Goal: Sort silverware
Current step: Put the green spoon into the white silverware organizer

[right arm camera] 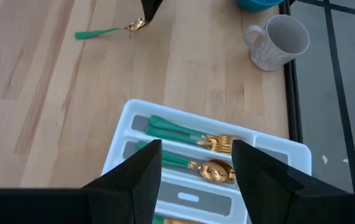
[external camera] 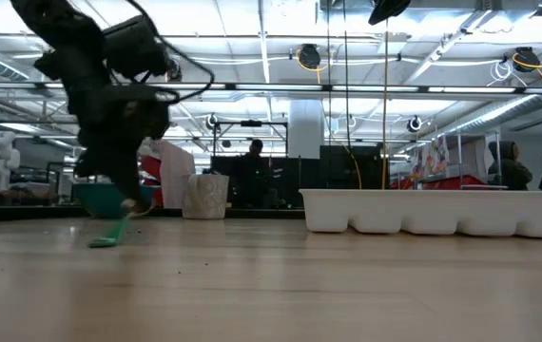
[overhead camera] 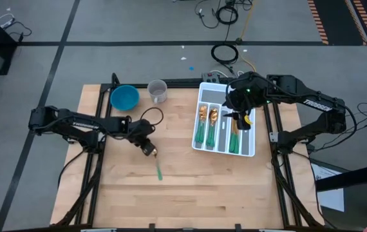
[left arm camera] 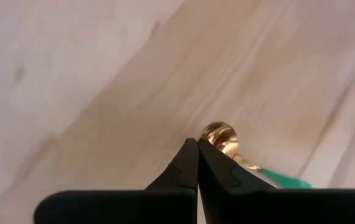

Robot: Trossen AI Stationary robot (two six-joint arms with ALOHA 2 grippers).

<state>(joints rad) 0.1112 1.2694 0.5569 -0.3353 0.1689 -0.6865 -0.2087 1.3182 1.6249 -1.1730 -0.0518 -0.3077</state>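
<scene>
- Pressed together, the jaws of the left gripper (left arm camera: 197, 163) meet at their tips right beside the gold bowl of a spoon (overhead camera: 157, 164) — whether they pinch its neck or only touch it, I cannot tell.
- That spoon lies on the bare wooden table (overhead camera: 235, 187), left of centre, gold head under the gripper and green handle pointing toward the near edge; in the low view the handle tip rests on the wood while the head end sits up under the dark arm.
- Spread apart, the jaws of the right gripper (right arm camera: 196, 168) hold nothing — they hang above the white tray (overhead camera: 250, 147) on the table's right side.
- Inside the tray, the rest of the silverware (overhead camera: 210, 125) lies lengthwise in separate compartments, gold heads toward the far edge and green handles toward the near one; the right wrist view shows forks in one slot and a spoon in the next.
- Behind the left arm, a blue bowl (overhead camera: 124, 97) sits near the far edge, with a pale cup (overhead camera: 158, 91) just beside it.
</scene>
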